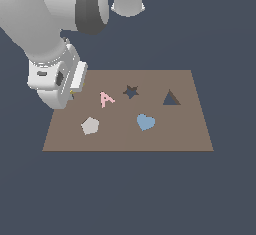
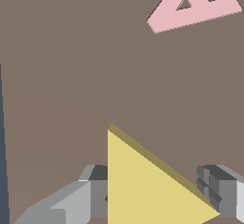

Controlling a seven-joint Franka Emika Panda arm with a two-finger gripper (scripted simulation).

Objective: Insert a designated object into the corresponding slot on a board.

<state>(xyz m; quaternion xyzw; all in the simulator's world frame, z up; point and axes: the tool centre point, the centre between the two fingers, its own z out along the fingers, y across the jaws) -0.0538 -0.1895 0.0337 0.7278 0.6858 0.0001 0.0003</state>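
Here, in the exterior view, the arm hangs low over the board (image 1: 195, 129) at its corner toward the exterior view's left, on the far side of the pink letter A (image 1: 106, 99) from the triangular slot (image 1: 171, 98). The wrist points nearly straight down, its bulk hiding almost all of the yellow triangle; only a sliver of yellow shows under it, just beside the A. The slot lies well apart from the A, beyond the star-shaped hole (image 1: 131, 91), toward the exterior view's right. So the carry must run across the board past the A and the star. The grey pentagon (image 1: 90, 125) and blue heart (image 1: 145, 122) sit nearer the camera than the A, off that line.

Next, in the wrist view, the yellow triangle (image 2: 143, 185) lies between the two fingers (image 2: 217, 189), one on each side of it. The fingers (image 2: 159, 194) stand fairly wide; whether they touch its edges I cannot tell, though small gaps seem to remain. One slanted edge of the triangle faces the A (image 2: 190, 6).
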